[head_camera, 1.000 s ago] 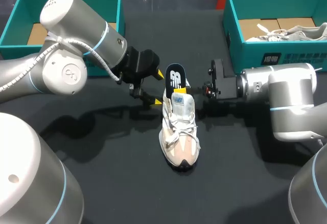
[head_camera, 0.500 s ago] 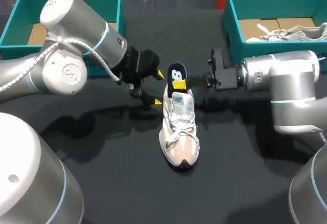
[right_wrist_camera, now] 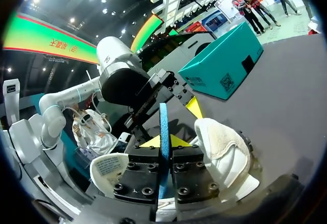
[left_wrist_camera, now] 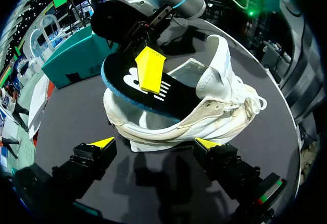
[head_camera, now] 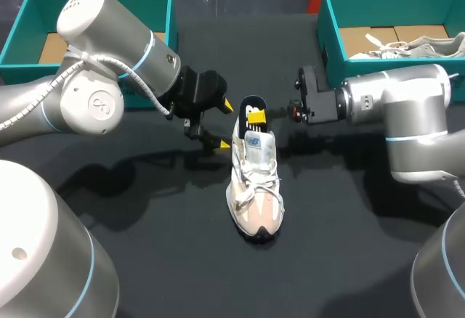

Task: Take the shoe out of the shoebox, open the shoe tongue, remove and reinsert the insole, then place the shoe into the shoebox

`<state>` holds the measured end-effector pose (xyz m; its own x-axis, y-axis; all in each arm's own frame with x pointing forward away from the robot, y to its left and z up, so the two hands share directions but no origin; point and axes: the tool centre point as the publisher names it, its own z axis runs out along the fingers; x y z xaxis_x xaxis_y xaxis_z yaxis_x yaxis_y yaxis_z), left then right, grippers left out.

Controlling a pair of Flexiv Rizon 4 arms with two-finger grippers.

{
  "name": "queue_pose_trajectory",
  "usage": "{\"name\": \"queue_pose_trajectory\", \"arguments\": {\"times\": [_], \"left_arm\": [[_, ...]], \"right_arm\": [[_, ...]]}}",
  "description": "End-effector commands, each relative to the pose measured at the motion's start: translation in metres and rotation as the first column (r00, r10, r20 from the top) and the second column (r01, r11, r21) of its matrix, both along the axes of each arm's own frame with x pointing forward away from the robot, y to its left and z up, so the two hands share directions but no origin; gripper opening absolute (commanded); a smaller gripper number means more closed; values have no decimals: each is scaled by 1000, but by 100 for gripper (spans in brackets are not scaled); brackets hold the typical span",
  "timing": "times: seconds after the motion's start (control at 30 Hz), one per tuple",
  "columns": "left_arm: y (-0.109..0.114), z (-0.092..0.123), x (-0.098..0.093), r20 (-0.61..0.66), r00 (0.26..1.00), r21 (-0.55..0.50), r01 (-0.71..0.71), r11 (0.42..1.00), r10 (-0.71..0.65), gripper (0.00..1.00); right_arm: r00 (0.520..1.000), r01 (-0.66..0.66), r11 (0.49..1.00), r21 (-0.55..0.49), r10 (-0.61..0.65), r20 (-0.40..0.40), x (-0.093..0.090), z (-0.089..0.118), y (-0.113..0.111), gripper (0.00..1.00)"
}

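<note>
A white and beige shoe (head_camera: 254,187) stands upright mid-table, toe toward the near edge. A black insole (head_camera: 251,105) with a blue rim sticks up out of its heel opening, its front part inside the shoe. My right gripper (head_camera: 256,117) comes in from the right and is shut on the insole's raised heel end; the right wrist view shows the blue edge (right_wrist_camera: 163,119) pinched between its fingers (right_wrist_camera: 164,142). My left gripper (head_camera: 224,125) stands open just left of the heel. In the left wrist view its yellow tips (left_wrist_camera: 156,143) are both on the near side of the shoe (left_wrist_camera: 214,111) without touching it.
A teal shoebox (head_camera: 29,13) stands at the back left behind my left arm. A second teal shoebox (head_camera: 378,78) at the back right holds another white shoe (head_camera: 421,46), close behind my right arm. Bare dark tabletop surrounds the shoe's toe.
My right gripper opened, shifted slightly up the insole and shut on it again. The insole now sits a little lower in the shoe. The left arm has not moved.
</note>
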<state>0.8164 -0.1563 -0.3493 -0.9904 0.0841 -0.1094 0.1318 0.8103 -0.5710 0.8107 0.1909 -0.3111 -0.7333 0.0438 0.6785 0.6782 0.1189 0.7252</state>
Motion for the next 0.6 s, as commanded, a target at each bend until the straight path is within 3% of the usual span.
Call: {"name": "queue_pose_trajectory", "arguments": {"times": [0.03,0.33,0.37,0.47,0.6], "left_arm": [[0,0,0,0,1000,-1,1,1000,-1,100],[0,0,0,0,1000,-1,1,1000,-1,100],[0,0,0,0,1000,-1,1,1000,-1,100],[0,0,0,0,1000,-1,1,1000,-1,100],[0,0,0,0,1000,-1,1,1000,-1,100]], "right_arm": [[1000,18,1000,9,-17,-18,-12,-12,2,0],[998,53,999,-1,-53,-41,-28,-15,1,0],[998,52,999,-4,-52,-32,-27,-12,1,17],[999,39,999,-15,-39,-1,-22,-3,3,44],[999,20,999,-38,-19,33,-12,8,4,45]]}}
